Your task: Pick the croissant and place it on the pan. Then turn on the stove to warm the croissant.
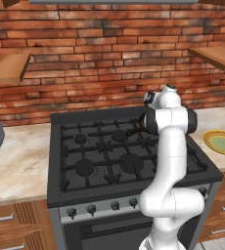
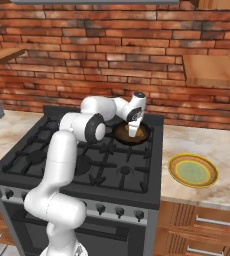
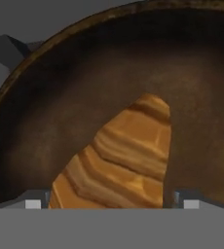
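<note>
1. On the worktop run, the stove is the largest thing, a black range with iron grates and a row of knobs along its silver front edge; a yellow-green plate lies on the worktop just to its right.
2. The pan stands on the stove's back right burner, near the rear edge, its short handle toward the left.
3. The croissant lies inside the pan, on its brown bottom.
4. The gripper hangs directly over the croissant, jaws spread wide, one tip on each side of it; I cannot tell if they touch it.
5. I judge the croissant light, soft and flaky; take it across its thick middle, gently, or it may crush.
</note>
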Available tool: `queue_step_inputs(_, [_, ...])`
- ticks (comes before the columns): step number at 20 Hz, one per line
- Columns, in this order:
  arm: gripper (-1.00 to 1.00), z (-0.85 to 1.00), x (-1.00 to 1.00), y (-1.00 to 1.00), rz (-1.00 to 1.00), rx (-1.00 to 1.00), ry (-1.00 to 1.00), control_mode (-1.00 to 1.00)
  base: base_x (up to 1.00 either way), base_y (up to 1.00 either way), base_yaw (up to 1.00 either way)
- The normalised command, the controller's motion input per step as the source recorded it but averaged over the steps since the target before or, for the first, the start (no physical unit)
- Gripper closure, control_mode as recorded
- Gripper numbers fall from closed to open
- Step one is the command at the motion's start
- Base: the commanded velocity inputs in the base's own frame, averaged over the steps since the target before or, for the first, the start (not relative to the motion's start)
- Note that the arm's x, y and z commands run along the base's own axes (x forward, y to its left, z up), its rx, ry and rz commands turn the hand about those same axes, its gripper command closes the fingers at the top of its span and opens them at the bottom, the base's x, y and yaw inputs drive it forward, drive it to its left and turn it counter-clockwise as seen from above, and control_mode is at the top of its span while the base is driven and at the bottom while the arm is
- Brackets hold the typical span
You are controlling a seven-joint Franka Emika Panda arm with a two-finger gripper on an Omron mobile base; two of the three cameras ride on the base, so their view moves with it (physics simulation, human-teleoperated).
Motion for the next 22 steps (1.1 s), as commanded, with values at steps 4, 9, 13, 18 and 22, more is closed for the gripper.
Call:
queue_step_inputs(4, [-1.0, 0.32, -0.04, 0.0, 0.0, 0.0, 0.0, -1.0, 0.0, 0.0, 0.0])
queue_step_inputs(9, [-1.0, 0.56, -0.09, 0.0, 0.0, 0.0, 0.0, -1.0, 0.0, 0.0, 0.0])
queue_step_inputs(13, [-1.0, 0.34, -0.32, 0.0, 0.0, 0.0, 0.0, -1.0, 0.0, 0.0, 0.0])
queue_step_inputs(18, [-1.0, 0.06, -0.61, 0.0, 0.0, 0.0, -0.05, -1.0, 0.0, 0.0, 0.0])
queue_step_inputs(22, [-1.0, 0.28, -0.7, 0.01, 0.02, 0.0, -0.06, -1.0, 0.0, 0.0, 0.0])
